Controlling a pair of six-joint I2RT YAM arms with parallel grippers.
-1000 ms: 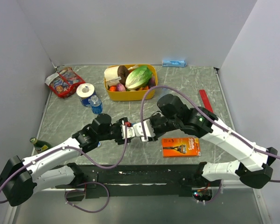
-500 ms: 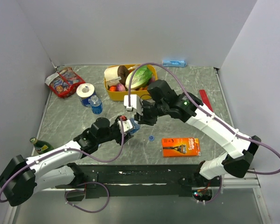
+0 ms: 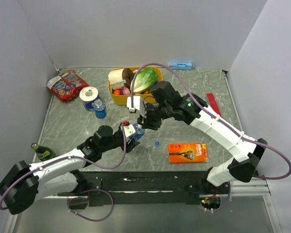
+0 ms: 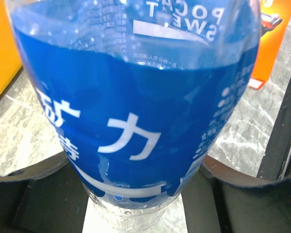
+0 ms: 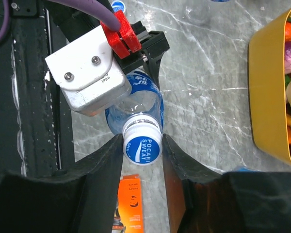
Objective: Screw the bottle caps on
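My left gripper (image 3: pixel 132 133) is shut on a clear bottle (image 3: pixel 138 130) with a blue label, held tilted above the table. In the left wrist view the bottle (image 4: pixel 136 97) fills the frame between the dark fingers (image 4: pixel 242 194). From above, my right gripper (image 5: pixel 141 141) closes on the blue and white bottle cap (image 5: pixel 142 143) sitting on the neck, a finger against each side. In the top view the right gripper (image 3: pixel 142 120) hides that cap. A loose bottle cap (image 3: pixel 157 143) lies on the table. A second bottle (image 3: pixel 100 108) stands at the left.
A yellow bin (image 3: pixel 136 100) of food stands at the back. A tape roll (image 3: pixel 89 95), a snack bag (image 3: pixel 67 85) and a green glass bottle (image 3: pixel 42 152) are on the left. An orange razor pack (image 3: pixel 187 152) lies at the front right.
The right arm has turned and shifted slightly above the bottle's neck. The left gripper has kept the bottle in about the same place. The loose cap has come into sight.
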